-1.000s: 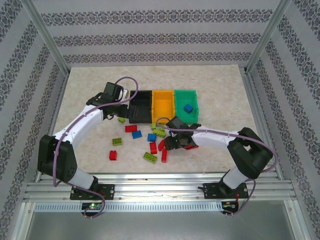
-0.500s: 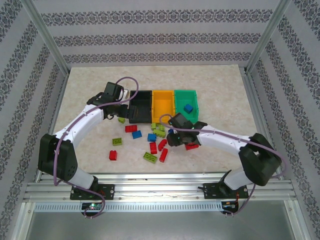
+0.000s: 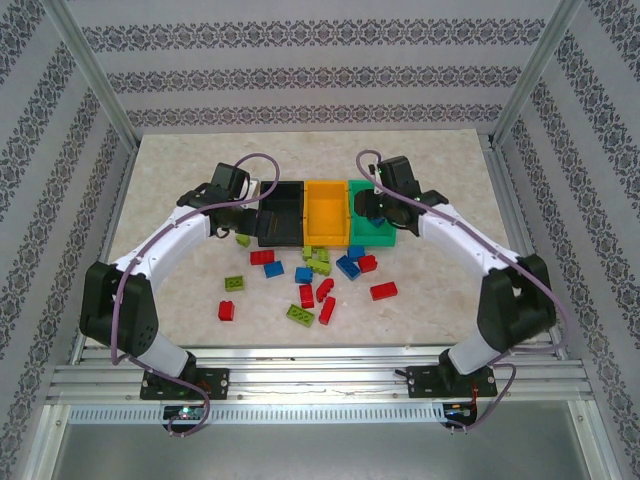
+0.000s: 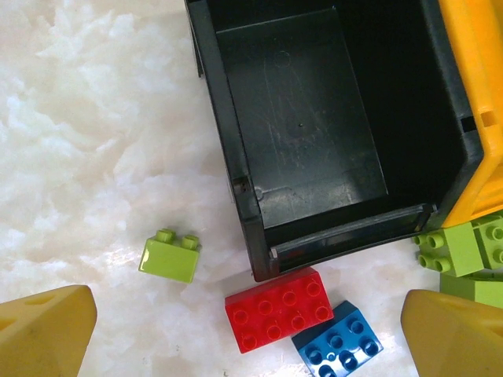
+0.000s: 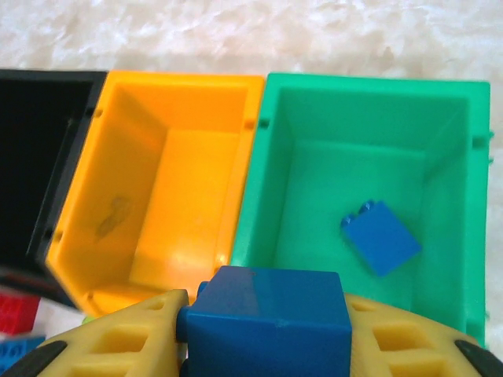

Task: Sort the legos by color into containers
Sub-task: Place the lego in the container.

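Three bins stand in a row: black [image 3: 282,212], orange-yellow [image 3: 326,208] and green [image 3: 376,238]. My right gripper [image 3: 376,207] hovers over the green bin's near left part, shut on a blue lego [image 5: 267,322] between its yellow fingers [image 5: 118,342]. Another blue lego [image 5: 381,239] lies inside the green bin [image 5: 314,126]. My left gripper [image 4: 251,338] is open above the table by the black bin's [image 4: 236,173] near left corner. Under it lie a lime lego [image 4: 170,255], a red lego [image 4: 277,309] and a blue one [image 4: 338,343].
Several loose red, blue and lime legos are scattered in front of the bins, from a red one [image 3: 228,310] at the left to a red one [image 3: 383,291] at the right. The orange-yellow bin [image 5: 181,196] holds nothing. Metal frame posts flank the table.
My right gripper shut on a blue lego in the pile, then lifted it back and to the right, over the green bin. The left arm has hardly moved.
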Motion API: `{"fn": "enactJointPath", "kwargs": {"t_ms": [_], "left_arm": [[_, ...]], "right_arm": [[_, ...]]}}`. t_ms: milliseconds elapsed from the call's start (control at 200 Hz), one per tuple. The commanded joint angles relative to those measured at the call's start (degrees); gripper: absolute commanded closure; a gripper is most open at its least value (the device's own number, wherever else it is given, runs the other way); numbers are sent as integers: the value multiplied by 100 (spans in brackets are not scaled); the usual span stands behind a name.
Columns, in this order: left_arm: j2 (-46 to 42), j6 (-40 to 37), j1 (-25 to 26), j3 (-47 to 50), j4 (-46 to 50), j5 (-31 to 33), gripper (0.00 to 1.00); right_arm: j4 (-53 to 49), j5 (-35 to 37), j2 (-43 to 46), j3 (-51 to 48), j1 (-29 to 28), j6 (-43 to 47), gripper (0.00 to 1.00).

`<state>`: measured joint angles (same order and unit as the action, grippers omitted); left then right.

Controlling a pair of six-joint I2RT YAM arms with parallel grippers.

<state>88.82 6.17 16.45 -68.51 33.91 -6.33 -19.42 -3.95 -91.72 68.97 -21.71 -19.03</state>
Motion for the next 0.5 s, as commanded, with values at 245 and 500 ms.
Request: {"fn": "enactJointPath", "kwargs": {"t_ms": [245, 500], "left_arm": [[128, -149, 53, -212, 252, 59, 0], [193, -134, 54, -237, 264, -22, 0]], "right_arm": [[88, -434, -1100, 700, 336, 312, 54], [142, -340, -735, 372, 269, 329, 48]]}}
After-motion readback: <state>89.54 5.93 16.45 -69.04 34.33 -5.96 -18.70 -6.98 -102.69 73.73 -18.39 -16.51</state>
